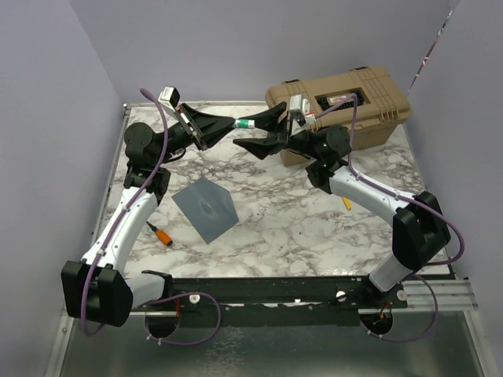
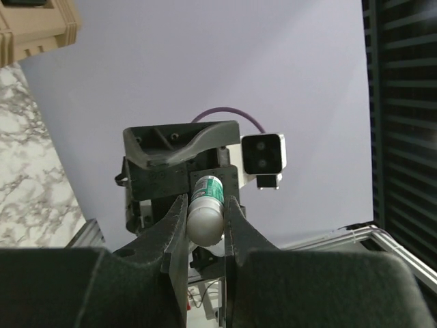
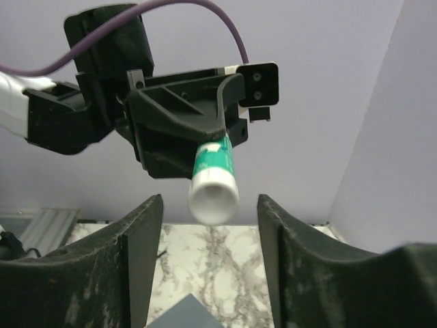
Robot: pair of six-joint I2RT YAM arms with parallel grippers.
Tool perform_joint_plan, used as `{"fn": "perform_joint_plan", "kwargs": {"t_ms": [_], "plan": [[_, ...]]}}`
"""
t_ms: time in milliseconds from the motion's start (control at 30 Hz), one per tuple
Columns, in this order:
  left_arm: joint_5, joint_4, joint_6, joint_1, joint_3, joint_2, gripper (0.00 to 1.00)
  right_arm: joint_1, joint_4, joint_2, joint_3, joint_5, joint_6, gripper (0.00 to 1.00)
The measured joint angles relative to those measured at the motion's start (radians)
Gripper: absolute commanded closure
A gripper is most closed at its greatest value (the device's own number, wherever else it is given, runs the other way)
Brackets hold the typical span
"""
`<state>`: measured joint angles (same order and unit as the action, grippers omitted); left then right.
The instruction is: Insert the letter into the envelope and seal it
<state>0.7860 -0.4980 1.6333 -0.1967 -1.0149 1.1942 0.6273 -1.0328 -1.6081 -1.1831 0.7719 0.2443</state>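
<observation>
A flat slate blue-grey paper envelope (image 1: 206, 208), with a small mark at its centre, lies turned corner-on upon the veined white marble surface (image 1: 314, 228). It sits left of the ribbed tan hard case (image 1: 369, 94) and nearer the arm bases than it. Both sets of jaws are raised above the surface just left of the case, well apart from the envelope, which lies below them and closer to the bases.

The left gripper (image 1: 234, 124) has its jaws clenched on a smooth white glue stick (image 2: 205, 212) with a green label, held by its cylindrical body with the rounded end pointing toward the case. The right gripper (image 1: 247, 133) faces it with matte black jaws spread wide, one either side of that white end, clear of it and grasping nothing.

An orange-handled tool (image 1: 161, 235) lies on the surface further left of the case than the envelope.
</observation>
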Motion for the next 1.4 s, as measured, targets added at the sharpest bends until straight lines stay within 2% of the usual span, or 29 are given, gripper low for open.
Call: {"fn": "perform_joint_plan", "kwargs": {"t_ms": [100, 233, 367, 900, 1233, 1400], "plan": [[-0.012, -0.049, 0.041, -0.004, 0.006, 0.000, 1.00, 0.002, -0.033, -0.014, -0.002, 0.001, 0.008, 0.49], [-0.028, -0.093, 0.073, -0.009, 0.029, 0.000, 1.00, 0.002, -0.082, -0.019, -0.016, 0.000, 0.032, 0.38], [-0.039, -0.111, 0.093, -0.009, 0.050, 0.000, 1.00, 0.002, -0.128, -0.027, -0.036, 0.002, 0.059, 0.38], [-0.047, -0.196, 0.131, -0.010, 0.084, 0.000, 1.00, 0.004, -0.124, -0.083, -0.110, 0.006, 0.078, 0.57], [-0.054, -0.223, 0.137, -0.010, 0.084, 0.000, 1.00, 0.025, -0.038, -0.085, -0.152, 0.023, 0.019, 0.59], [-0.057, -0.236, 0.140, -0.011, 0.090, 0.000, 1.00, 0.033, -0.011, -0.087, -0.153, 0.026, -0.010, 0.74]]}}
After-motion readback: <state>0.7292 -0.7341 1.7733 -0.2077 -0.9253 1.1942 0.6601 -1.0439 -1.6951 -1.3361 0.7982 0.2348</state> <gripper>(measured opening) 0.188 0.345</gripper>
